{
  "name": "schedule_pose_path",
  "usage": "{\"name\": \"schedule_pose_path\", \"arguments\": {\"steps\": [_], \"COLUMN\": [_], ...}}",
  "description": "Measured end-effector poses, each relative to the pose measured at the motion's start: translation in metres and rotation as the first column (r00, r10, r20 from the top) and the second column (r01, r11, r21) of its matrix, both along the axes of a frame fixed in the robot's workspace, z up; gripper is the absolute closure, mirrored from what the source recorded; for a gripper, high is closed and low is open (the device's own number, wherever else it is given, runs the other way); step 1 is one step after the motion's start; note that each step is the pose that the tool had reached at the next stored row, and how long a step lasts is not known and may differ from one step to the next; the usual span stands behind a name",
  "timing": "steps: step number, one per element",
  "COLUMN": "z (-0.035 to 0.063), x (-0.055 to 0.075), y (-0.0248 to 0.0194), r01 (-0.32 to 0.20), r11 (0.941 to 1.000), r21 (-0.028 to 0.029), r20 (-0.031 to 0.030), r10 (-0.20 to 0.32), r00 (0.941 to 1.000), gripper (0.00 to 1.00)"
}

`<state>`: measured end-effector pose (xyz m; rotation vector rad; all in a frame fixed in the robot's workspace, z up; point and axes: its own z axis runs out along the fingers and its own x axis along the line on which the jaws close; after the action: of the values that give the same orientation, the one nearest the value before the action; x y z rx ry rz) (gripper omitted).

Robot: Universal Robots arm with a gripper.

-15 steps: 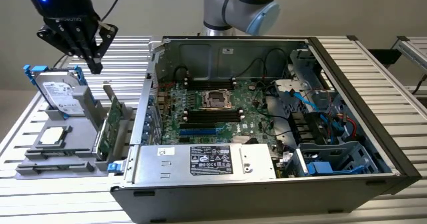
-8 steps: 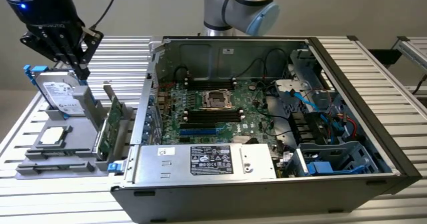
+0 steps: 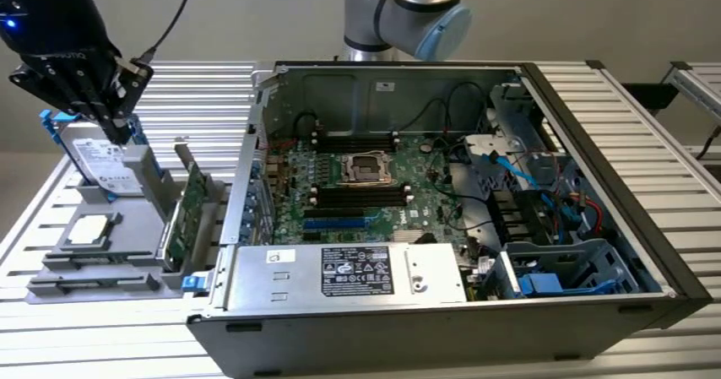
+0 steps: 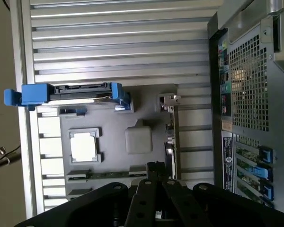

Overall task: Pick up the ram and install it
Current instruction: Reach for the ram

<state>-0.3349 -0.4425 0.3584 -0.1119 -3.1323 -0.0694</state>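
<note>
Your gripper (image 3: 118, 130) hangs at the exterior view's upper left, fingers pressed together on nothing, above the grey tray (image 3: 135, 227). What looks like the ram (image 4: 109, 175) lies untouched in the tray. The memory slots (image 3: 360, 195) look empty, so pickup and install both remain.

Seen from the room, the off-arm camera looks down at a slant from in front of the open computer case (image 3: 383, 83), standing far enough back to take in much of the slatted table (image 3: 631, 100). The wrist camera, just above the gripper (image 4: 156, 168), faces straight down, close over the grey parts tray (image 4: 113, 123). Both views share that tray, the blue-framed hard drive (image 4: 80, 92) and the case's side nearest the tray.
</note>
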Motion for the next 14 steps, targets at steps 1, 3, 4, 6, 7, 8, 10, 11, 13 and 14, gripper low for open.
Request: {"name": "schedule_pose_path", "arguments": {"steps": [1, 3, 4, 6, 7, 8, 10, 11, 13, 14], "z": [-0.0010, -0.0031, -0.0041, -0.0061, -0.0070, -0.0078, -0.0088, -0.0093, -0.0101, -0.0105], "x": [-0.003, -0.008, -0.011, -0.016, -0.018, -0.020, -0.021, -0.022, -0.023, -0.024], "y": [-0.0010, -0.0032, -0.0042, -0.0065, -0.0077, -0.0090, -0.0114, -0.0126, -0.0149, -0.0161], "r01": [0.000, 0.000, 0.000, 0.000, 0.000, 0.000, 0.000, 0.000, 0.000, 0.000], "r11": [1.0000, 1.0000, 1.0000, 1.0000, 1.0000, 1.0000, 1.0000, 1.0000, 1.0000, 1.0000], "r21": [-0.0001, -0.0003, -0.0004, -0.0006, -0.0008, -0.0011, -0.0023, -0.0032, -0.0054, -0.0066], "r20": [-0.0018, -0.0055, -0.0073, -0.0112, -0.0136, -0.0168, -0.0239, -0.0274, -0.0345, -0.0385], "r10": [0.000, 0.000, 0.000, 0.000, 0.000, 0.000, 0.000, 0.000, 0.000, 0.000], "r00": [1.0000, 1.0000, 1.0000, 0.9999, 0.9999, 0.9999, 0.9997, 0.9996, 0.9994, 0.9993], "gripper": [0.89, 0.89, 0.89, 0.89, 0.89, 0.89, 0.89, 0.89, 0.89, 0.89]}}
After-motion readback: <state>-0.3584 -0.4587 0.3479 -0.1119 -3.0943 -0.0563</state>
